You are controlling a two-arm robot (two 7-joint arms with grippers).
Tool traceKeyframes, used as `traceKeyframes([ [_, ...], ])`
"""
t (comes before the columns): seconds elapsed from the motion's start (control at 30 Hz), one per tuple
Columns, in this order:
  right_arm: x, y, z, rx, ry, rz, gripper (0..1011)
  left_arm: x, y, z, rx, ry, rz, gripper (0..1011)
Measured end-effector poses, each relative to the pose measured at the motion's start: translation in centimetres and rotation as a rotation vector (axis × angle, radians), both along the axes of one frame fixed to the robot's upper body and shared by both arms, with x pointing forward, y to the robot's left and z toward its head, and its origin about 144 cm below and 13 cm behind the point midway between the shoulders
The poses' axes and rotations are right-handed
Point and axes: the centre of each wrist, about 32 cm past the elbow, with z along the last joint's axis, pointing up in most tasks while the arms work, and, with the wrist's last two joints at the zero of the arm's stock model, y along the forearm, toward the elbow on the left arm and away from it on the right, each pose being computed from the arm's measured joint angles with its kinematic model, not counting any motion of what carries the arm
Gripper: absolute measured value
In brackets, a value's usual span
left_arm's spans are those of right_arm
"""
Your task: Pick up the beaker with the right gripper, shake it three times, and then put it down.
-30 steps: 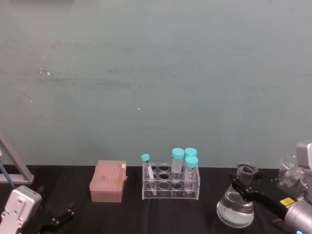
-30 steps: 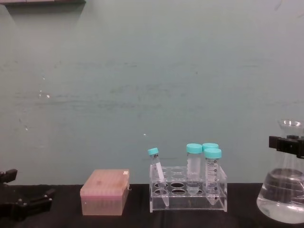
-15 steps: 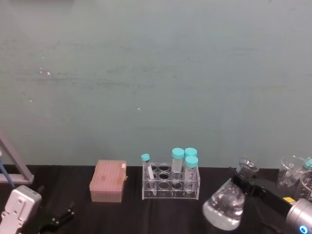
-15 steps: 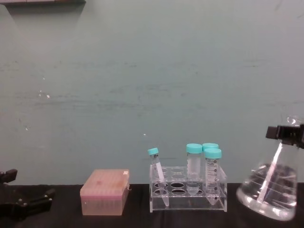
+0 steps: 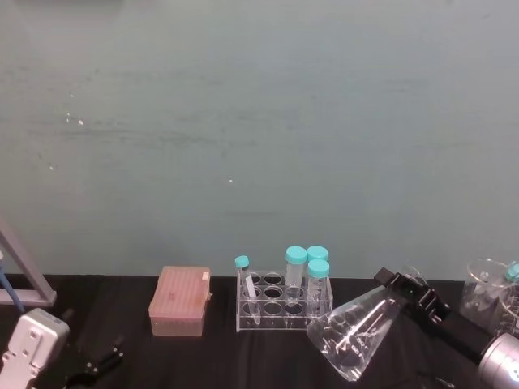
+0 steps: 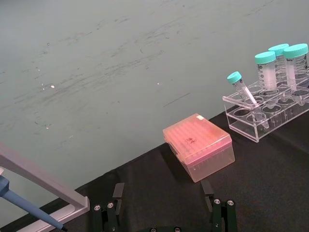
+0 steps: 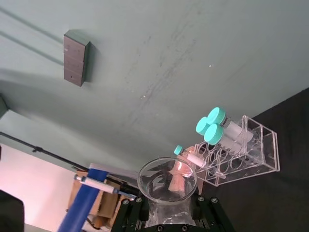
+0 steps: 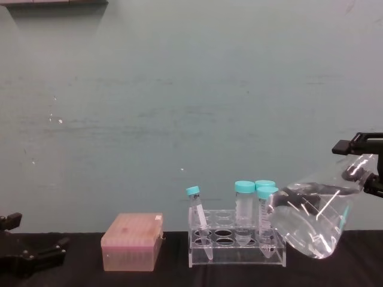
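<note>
1. The left gripper (image 6: 162, 187) remains parked at the counter's (image 8: 78, 278) left edge, fingers spread wide.
2. The beaker (image 8: 311, 222), near upright a second ago, now hangs above the counter's right end. It is tilted steeply, its base swung leftward beside the tube rack (image 8: 236, 246).
3. The right gripper (image 5: 403, 289) is clamped on the beaker's neck.
4. In the chest view the right edge cuts this gripper off, the base overlaps the rightmost tube, and the liquid is hard to make out.

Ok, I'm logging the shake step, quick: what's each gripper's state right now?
Left gripper: open, holding nothing.
Right gripper: shut on the neck of the conical flask, which it holds tilted.
</note>
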Motion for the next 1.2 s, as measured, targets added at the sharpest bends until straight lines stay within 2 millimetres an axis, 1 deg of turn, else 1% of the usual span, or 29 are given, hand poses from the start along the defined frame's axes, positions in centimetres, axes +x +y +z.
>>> traceKeyframes([
  [0.2,0.2,-0.3,0.2,-0.009,0.01,-0.006,452,0.0,0.0,0.0,0.0,0.0,0.0,1000],
  [0.33,0.6,-0.8,0.8,-0.096,-0.032,-0.012,453,0.0,0.0,0.0,0.0,0.0,0.0,1000],
  [0.37,0.8,-1.1,1.0,-0.165,-0.074,-0.014,452,0.0,0.0,0.0,0.0,0.0,0.0,1000],
  [0.5,1.1,-1.5,1.4,-0.33,-0.187,-0.021,452,0.0,0.0,0.0,0.0,0.0,0.0,1000],
  [0.57,1.3,-1.9,1.8,-0.549,-0.323,-0.023,452,0.0,0.0,0.0,0.0,0.0,0.0,1000],
  [0.7,1.5,-2.3,2.2,-0.749,-0.43,-0.027,452,0.0,0.0,0.0,0.0,0.0,0.0,1000],
  [0.73,1.6,-2.5,2.3,-0.845,-0.476,-0.026,452,0.0,0.0,0.0,0.0,0.0,0.0,1000],
  [0.77,1.6,-2.5,2.4,-0.886,-0.496,-0.029,452,0.0,0.0,0.0,0.0,0.0,0.0,1000],
  [0.8,1.7,-2.7,2.5,-0.979,-0.537,-0.032,452,0.0,0.0,0.0,0.0,0.0,0.0,1000],
  [0.87,1.8,-2.8,2.5,-1.06,-0.568,-0.042,452,0.0,0.0,0.0,0.0,0.0,0.0,1000],
  [0.9,1.8,-2.8,2.4,-1.144,-0.603,-0.054,452,0.0,0.0,0.0,0.0,0.0,0.0,1000],
  [0.93,1.8,-2.8,2.4,-1.144,-0.603,-0.054,452,0.0,0.0,0.0,0.0,0.0,0.0,1000],
  [1.0,1.8,-2.8,2.2,-1.277,-0.671,-0.079,452,0.0,0.0,0.0,0.0,0.0,0.0,1000],
  [1.2,1.8,-2.8,1.5,-1.47,-0.809,-0.115,452,0.0,0.0,0.0,0.0,0.0,0.0,1000],
])
